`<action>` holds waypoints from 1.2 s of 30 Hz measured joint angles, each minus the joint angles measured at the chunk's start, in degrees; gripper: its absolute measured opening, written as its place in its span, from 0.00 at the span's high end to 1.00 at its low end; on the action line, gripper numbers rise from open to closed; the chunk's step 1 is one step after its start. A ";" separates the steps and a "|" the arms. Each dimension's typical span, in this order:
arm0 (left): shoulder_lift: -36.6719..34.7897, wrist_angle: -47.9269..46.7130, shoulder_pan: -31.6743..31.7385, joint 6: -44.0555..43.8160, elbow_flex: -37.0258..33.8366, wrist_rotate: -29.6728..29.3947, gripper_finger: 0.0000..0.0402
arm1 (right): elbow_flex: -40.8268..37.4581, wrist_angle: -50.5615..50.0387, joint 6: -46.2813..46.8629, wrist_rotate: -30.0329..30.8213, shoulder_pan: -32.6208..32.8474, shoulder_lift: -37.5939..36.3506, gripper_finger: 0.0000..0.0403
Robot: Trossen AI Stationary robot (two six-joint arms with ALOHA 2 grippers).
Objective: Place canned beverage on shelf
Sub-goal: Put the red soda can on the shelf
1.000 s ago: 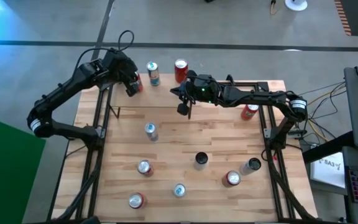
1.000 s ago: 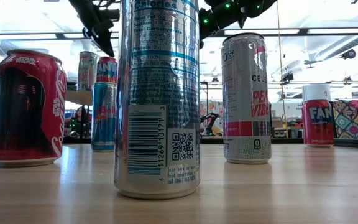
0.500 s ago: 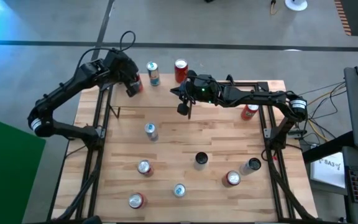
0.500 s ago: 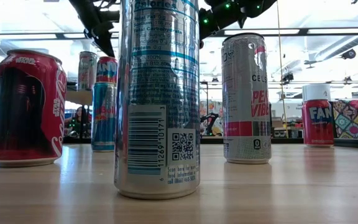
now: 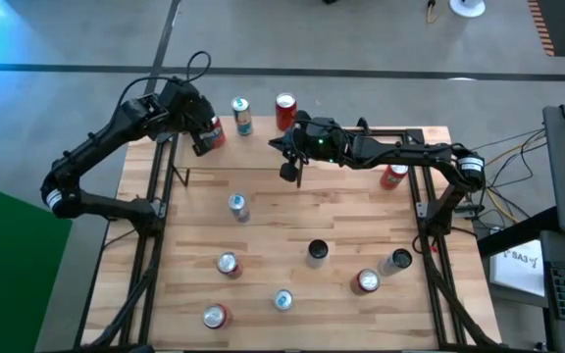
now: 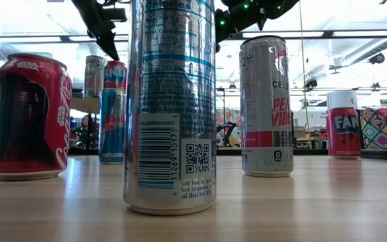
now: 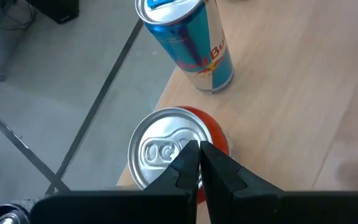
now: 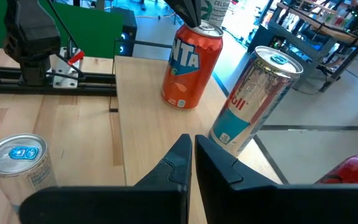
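Left wrist view tells the story best: the left gripper (image 7: 198,152) hangs directly over the silver top of an orange-red can (image 7: 166,149), jaws pinched together and holding nothing. The can stands upright on the shelf (image 7: 278,74), close to its edge, with a blue energy-drink can (image 7: 188,40) standing just beside it. Its long axis runs straight up toward the jaws, so I'd say any fresh grip would need them spread wide first, then dropped down around the body.

From overhead, the left gripper (image 5: 202,132) sits at the far left end of the shelf, plainly the nearer arm. The right gripper (image 5: 289,169) hovers over the counter (image 5: 263,235) nearer the middle, jaws likewise closed and empty, well apart from that can.
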 joint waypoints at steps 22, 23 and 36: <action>-7.63 -4.78 -0.71 -4.04 -1.94 20.52 1.00 | -0.01 0.04 -0.29 0.00 0.00 0.00 0.97; -7.64 -4.82 -0.83 -4.28 -2.75 20.62 1.00 | -0.01 0.04 -0.29 0.00 0.00 0.00 0.97; -7.25 1.26 -0.83 -5.27 -14.07 11.36 1.00 | -0.01 0.28 -0.09 0.00 0.00 0.00 0.97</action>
